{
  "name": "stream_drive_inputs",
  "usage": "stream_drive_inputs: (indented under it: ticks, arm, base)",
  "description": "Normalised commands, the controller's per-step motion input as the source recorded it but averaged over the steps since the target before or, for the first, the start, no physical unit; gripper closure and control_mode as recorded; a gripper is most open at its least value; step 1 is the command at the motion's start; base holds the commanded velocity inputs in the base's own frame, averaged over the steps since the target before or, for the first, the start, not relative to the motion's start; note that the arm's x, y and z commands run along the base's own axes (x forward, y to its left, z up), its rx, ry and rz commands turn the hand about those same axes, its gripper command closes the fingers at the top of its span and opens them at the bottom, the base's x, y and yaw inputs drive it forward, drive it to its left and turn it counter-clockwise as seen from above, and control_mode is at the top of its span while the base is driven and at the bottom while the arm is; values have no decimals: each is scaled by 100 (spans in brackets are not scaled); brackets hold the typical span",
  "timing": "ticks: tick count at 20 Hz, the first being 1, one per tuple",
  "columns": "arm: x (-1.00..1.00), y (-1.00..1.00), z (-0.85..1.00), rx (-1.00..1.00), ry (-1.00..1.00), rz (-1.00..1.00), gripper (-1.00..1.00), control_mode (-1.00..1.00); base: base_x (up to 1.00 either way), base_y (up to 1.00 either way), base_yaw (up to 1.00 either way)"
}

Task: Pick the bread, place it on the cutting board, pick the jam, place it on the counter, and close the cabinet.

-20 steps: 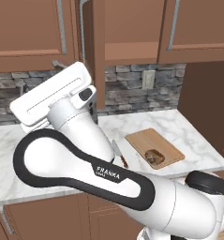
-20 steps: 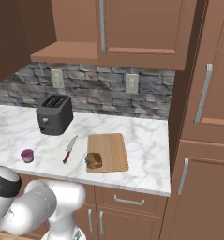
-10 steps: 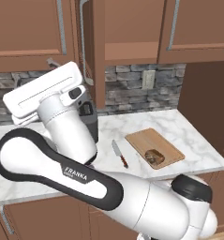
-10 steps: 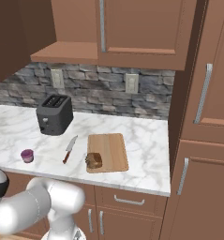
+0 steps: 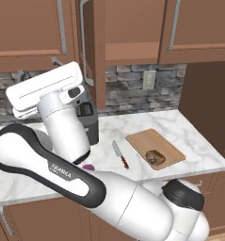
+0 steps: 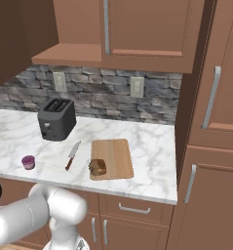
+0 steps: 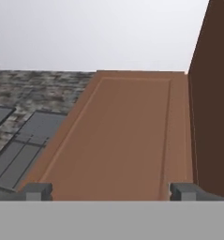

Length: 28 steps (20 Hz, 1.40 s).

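The bread (image 6: pixel 97 167) (image 5: pixel 155 157) lies on the near corner of the cutting board (image 6: pixel 114 152) (image 5: pixel 156 143). The jam (image 6: pixel 28 161) stands on the counter (image 6: pixel 147 151) left of a knife; in the left base view only a sliver of the jam (image 5: pixel 87 166) peeks out from under my arm. The cabinet (image 5: pixel 99 52) door stands open, swung out edge-on over the counter. My gripper (image 7: pixel 111 191) (image 5: pixel 36 68) is open and empty, raised beside that door, and the closed neighbouring cabinet's brown panel (image 7: pixel 123 136) lies flat just ahead of the fingertips (image 7: pixel 37 190).
A dark toaster (image 6: pixel 56 118) sits at the back of the counter, and a red-handled knife (image 6: pixel 72 155) lies between the jam and the board. A tall brown cupboard (image 6: pixel 215 97) closes off the right end. The stone backsplash (image 6: pixel 113 93) carries two outlets.
My arm has swung left and its elbow has dropped; the hand has edged left away from the open door. Bread, jam, board and knife have stayed put.
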Motion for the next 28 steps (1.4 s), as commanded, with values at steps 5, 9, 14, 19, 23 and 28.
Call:
stream_drive_inputs:
  ticks: [5, 9, 14, 19, 23, 28]
  arm:
    - [6, 1, 0, 9, 0, -7, -100, -100]
    - [9, 1, 0, 8, 0, -7, -100, -100]
    - [0, 0, 0, 10, 0, -5, -100, -100]
    - [0, 0, 0, 10, 0, -4, -100, -100]
    - [0, 0, 0, 10, 0, -2, -100, -100]
    - [-15, 0, 0, 8, 0, -2, -100, -100]
  base:
    - [0, 0, 0]
    - [0, 0, 0]
    - [0, 0, 0]
    - [0, 0, 0]
    - [0, 0, 0]
    - [0, 0, 0]
